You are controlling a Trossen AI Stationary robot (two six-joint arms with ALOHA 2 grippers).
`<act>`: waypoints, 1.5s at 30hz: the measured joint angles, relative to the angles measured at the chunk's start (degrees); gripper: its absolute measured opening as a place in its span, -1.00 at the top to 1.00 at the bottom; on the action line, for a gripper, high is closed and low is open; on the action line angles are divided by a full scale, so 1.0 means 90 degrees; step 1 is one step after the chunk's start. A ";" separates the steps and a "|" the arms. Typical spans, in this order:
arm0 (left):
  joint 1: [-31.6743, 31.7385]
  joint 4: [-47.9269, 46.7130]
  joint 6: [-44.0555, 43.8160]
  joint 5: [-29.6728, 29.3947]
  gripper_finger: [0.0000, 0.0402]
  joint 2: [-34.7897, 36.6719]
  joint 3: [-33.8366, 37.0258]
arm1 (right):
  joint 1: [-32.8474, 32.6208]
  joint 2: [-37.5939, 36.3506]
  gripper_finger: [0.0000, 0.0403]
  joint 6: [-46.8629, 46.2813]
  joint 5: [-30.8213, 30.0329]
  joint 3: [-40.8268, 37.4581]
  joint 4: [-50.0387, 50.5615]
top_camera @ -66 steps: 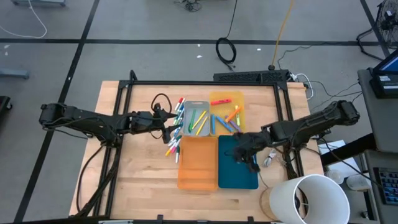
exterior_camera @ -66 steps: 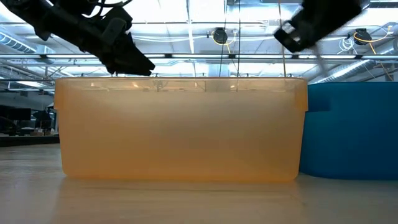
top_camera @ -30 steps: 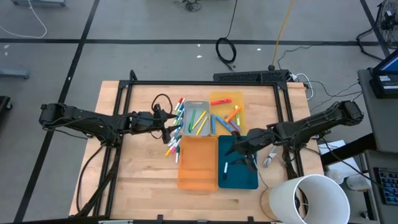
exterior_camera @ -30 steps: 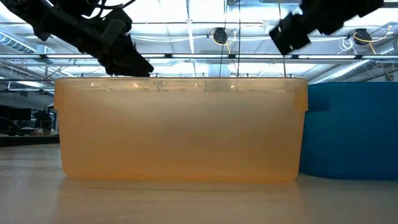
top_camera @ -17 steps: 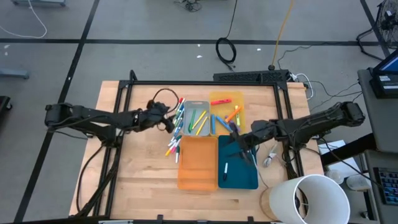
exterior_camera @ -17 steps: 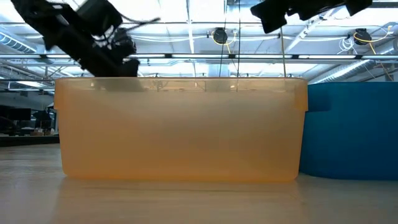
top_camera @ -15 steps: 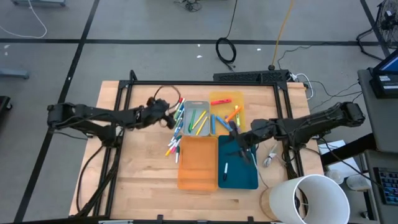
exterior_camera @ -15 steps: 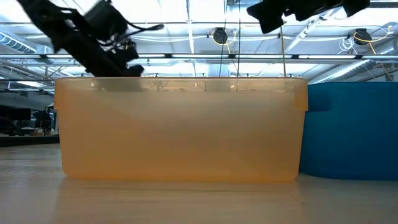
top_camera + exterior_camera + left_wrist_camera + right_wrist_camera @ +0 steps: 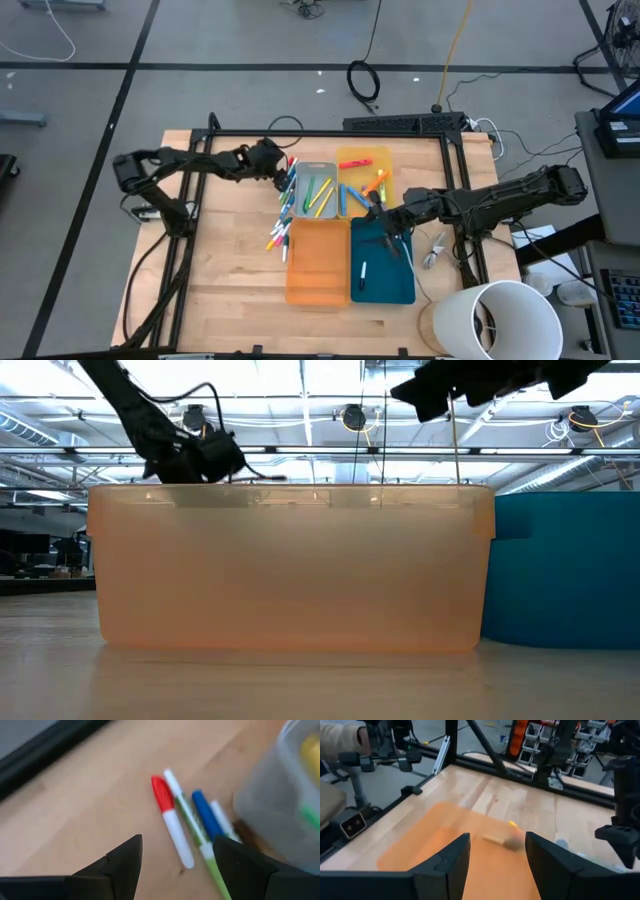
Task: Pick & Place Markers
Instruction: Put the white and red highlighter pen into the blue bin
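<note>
Beside the grey tray (image 9: 318,190): left gripper (image 9: 175,865), fingers apart, over loose markers (image 9: 187,822).
Right gripper (image 9: 495,855), fingers apart, empty, at blue tray's (image 9: 385,285) far edge.

Four trays (image 9: 318,265); roughly two dozen markers (image 9: 320,195); two arms (image 9: 190,165).

Left gripper (image 9: 283,172) swung from the scattered markers beside the orange tray (image 9: 317,262) toward the counter's far side, now over the red-capped marker (image 9: 171,820) by the grey tray (image 9: 318,167); its elbow folded inward. Right gripper (image 9: 378,216) shifted slightly toward the yellow tray, still over the teal tray's far edge. A marker (image 9: 361,274) now lies in the teal tray.
</note>
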State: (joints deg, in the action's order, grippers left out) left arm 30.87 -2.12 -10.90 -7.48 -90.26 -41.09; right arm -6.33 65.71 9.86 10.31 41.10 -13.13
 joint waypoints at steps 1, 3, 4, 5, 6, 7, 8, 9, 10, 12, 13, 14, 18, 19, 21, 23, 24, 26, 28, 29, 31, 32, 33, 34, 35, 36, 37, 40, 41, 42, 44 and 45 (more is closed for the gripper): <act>-0.0002 0.0014 0.0045 0.0002 -0.22 -0.0128 -0.0001 | 0.0000 0.0000 0.11 0.0009 0.0002 -0.0056 -0.0030; 0.0019 0.0095 0.0079 0.0003 -0.22 -0.0339 -0.0001 | 0.0000 0.0000 0.11 0.0023 0.0000 -0.0142 -0.0089; 0.0028 0.0185 0.0080 0.0004 -0.22 -0.0431 -0.0001 | 0.0000 0.0000 0.11 0.0033 0.0000 -0.0192 -0.0142; 0.0027 0.0279 0.0085 -0.0001 -0.22 -0.0518 -0.0002 | 0.0000 0.0000 0.12 0.0034 0.0000 -0.0256 -0.0244; 0.0034 0.0360 0.0089 -0.0006 -0.22 -0.0597 -0.0004 | 0.0000 0.0000 0.12 0.0033 0.0000 -0.0314 -0.0363; 0.0039 0.0421 0.0090 -0.0028 -0.22 -0.0664 -0.0004 | 0.0000 0.0000 0.13 0.0033 0.0000 -0.0369 -0.0493; 0.0037 0.0493 0.0088 -0.0049 -0.22 -0.0728 -0.0004 | 0.0000 0.0000 0.13 0.0033 0.0000 -0.0414 -0.0643; 0.0037 0.0559 0.0081 -0.0047 -0.22 -0.0777 -0.0004 | 0.0000 0.0000 0.13 0.0033 0.0002 -0.0441 -0.0775; 0.0035 0.0581 0.0081 -0.0049 -0.22 -0.0805 -0.0004 | 0.0000 0.0000 0.13 0.0033 0.0001 -0.0444 -0.0843; 0.0032 0.0601 0.0078 -0.0046 -0.22 -0.0873 -0.0014 | 0.0000 0.0000 0.13 0.0033 0.0000 -0.0446 -0.0923; 0.0032 0.0592 0.0078 -0.0047 -0.22 -0.0891 -0.0018 | 0.0000 0.0000 0.13 0.0033 0.0000 -0.0446 -0.0946; 0.0032 0.0590 0.0081 -0.0047 -0.22 -0.0927 -0.0022 | 0.0000 0.0000 0.13 0.0033 0.0002 -0.0447 -0.0954; 0.0030 0.0536 0.0147 -0.0045 -0.21 -0.0966 -0.0023 | 0.0000 0.0000 0.15 0.0033 0.0000 -0.0449 -0.0969; 0.0027 0.0503 0.0109 -0.0045 -0.18 -0.0968 -0.0023 | 0.0000 0.0000 0.15 0.0033 0.0002 -0.0449 -0.0969; 0.0026 0.0441 -0.0010 -0.0026 -0.07 -0.0971 -0.0023 | 0.0000 0.0000 0.15 0.0033 0.0000 -0.0449 -0.0968; 0.0025 0.0338 -0.0035 0.0016 0.10 -0.0974 -0.0023 | 0.0000 0.0000 0.15 0.0033 0.0001 -0.0449 -0.0967; 0.0025 0.0257 -0.0047 0.0027 0.21 -0.0976 -0.0023 | 0.0000 0.0000 0.15 0.0033 0.0000 -0.0449 -0.0966; 0.0025 0.0108 -0.0145 0.0026 0.44 -0.0978 -0.0030 | 0.0000 0.0000 0.15 0.0033 0.0002 -0.0449 -0.0966; 0.0042 -0.0067 -0.0191 0.0018 0.69 -0.0976 -0.0035 | 0.0000 0.0000 0.15 0.0033 0.0002 -0.0449 -0.0966; 0.0055 -0.0152 -0.0188 0.0021 0.81 -0.0949 -0.0038 | 0.0000 0.0000 0.15 0.0033 0.0000 -0.0449 -0.0958; 0.0086 -0.0382 -0.0165 0.0010 0.86 -0.0866 -0.0033 | 0.0000 0.0000 0.15 0.0033 0.0000 -0.0449 -0.0940; 0.0093 -0.0457 -0.0138 0.0000 0.86 -0.0811 -0.0030 | 0.0000 0.0000 0.15 0.0033 0.0000 -0.0449 -0.0942; 0.0093 -0.0535 -0.0097 -0.0015 0.85 -0.0714 -0.0026 | 0.0000 0.0000 0.15 0.0033 0.0002 -0.0449 -0.0942; 0.0093 -0.0640 -0.0064 -0.0026 0.83 -0.0613 -0.0019 | 0.0000 0.0000 0.15 0.0033 0.0000 -0.0449 -0.0940; 0.0093 -0.0801 -0.0016 -0.0048 0.81 -0.0486 -0.0002 | 0.0000 0.0000 0.15 0.0033 -0.0002 -0.0449 -0.0940; 0.0090 -0.0967 0.0005 -0.0093 0.81 -0.0342 0.0016 | 0.0000 0.0000 0.15 0.0032 -0.0001 -0.0449 -0.0937; 0.0067 -0.1104 0.0015 -0.0173 0.81 -0.0193 0.0033 | 0.0000 0.0000 0.15 0.0033 -0.0005 -0.0449 -0.0932; 0.0013 -0.1590 0.0033 -0.0433 0.86 0.0396 0.0041 | 0.0000 0.0000 0.15 0.0033 -0.0005 -0.0449 -0.0935; -0.0010 -0.1693 0.0032 -0.0548 0.86 0.0607 0.0027 | 0.0002 0.0000 0.15 0.0033 -0.0009 -0.0449 -0.0932; -0.0043 -0.1841 0.0032 -0.0653 0.86 0.0815 0.0021 | 0.0002 0.0000 0.15 0.0033 -0.0019 -0.0449 -0.0932; -0.0124 -0.2189 0.0030 -0.0774 0.86 0.1238 0.0028 | 0.0011 0.0000 0.15 0.0033 -0.0024 -0.0449 -0.0933; -0.0181 -0.2238 0.0032 -0.0814 0.86 0.1438 0.0028 | 0.0024 0.0000 0.15 0.0033 -0.0022 -0.0449 -0.0935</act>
State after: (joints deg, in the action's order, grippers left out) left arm 29.24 -22.26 -10.61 -14.81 -77.32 -40.84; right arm -6.11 65.71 10.15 10.11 37.06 -21.54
